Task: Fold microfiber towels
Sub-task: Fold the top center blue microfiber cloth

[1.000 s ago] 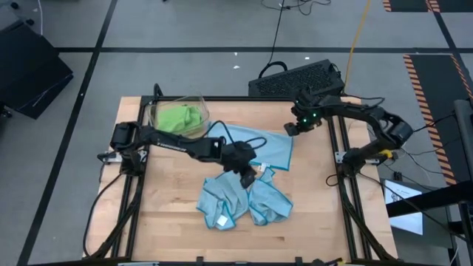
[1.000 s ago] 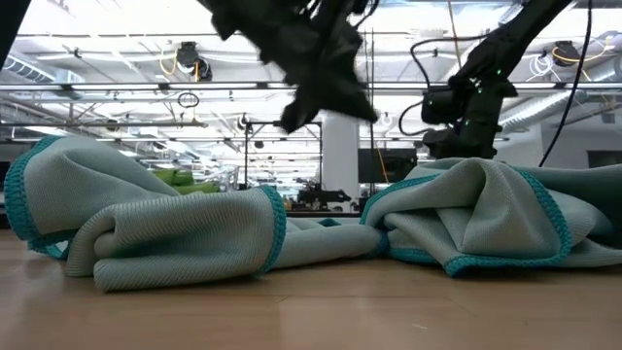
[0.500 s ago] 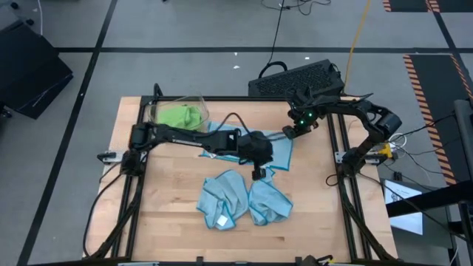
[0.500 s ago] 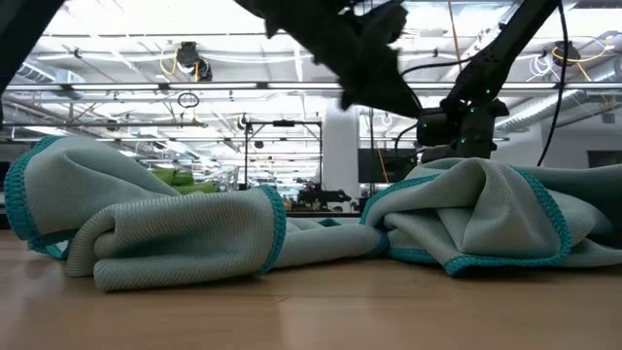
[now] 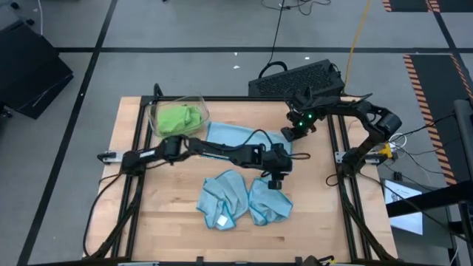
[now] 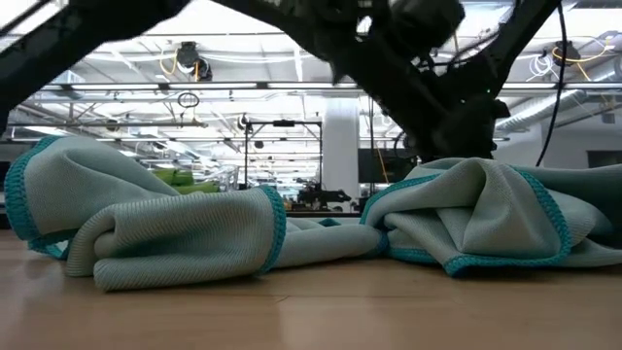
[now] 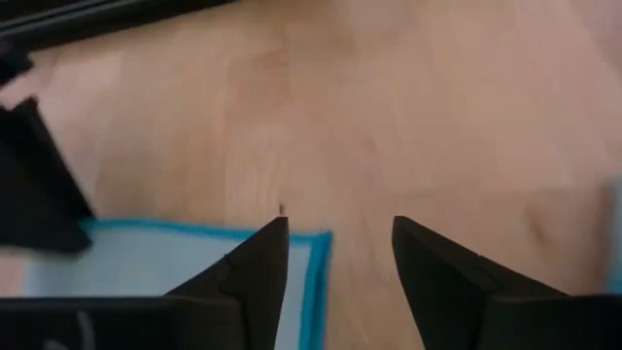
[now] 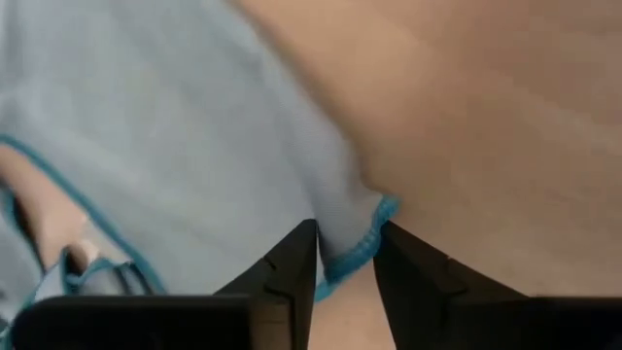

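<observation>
Light blue microfibre with teal edging fills the near ground of the low view: two crumpled towels lie side by side on the wooden tabletop (image 5: pixel 170 222), one (image 5: pixel 224 198) on the left-arm side and one (image 5: pixel 270 201) touching it on the right-arm side. A small white tag (image 5: pixel 222 220) shows on the near edge of the first.

Just beyond this crumpled pair, the left gripper (image 5: pixel 274 179) hangs over the tabletop at the end of its outstretched arm. Its jaws stand apart with nothing between them; the left wrist view shows bare wood in the gap and a teal-edged corner of blue cloth (image 7: pixel 309 255) beside one finger (image 7: pixel 259 267).

Farther from the pair, a third light blue towel (image 5: pixel 230 137) lies spread mostly flat, partly covered by the left arm.

At that flat towel's far corner on the right-arm side sits the right gripper (image 5: pixel 294 134). In the right wrist view its jaws are closed in on the teal-hemmed corner (image 8: pixel 355 243) of the cloth, which sits between the two fingers (image 8: pixel 287 267).

Farthest from the pair, toward the far corner on the left-arm side, a clear plastic bin (image 5: pixel 199 106) holds lime green towels (image 5: pixel 178 117) bunched inside it.
</observation>
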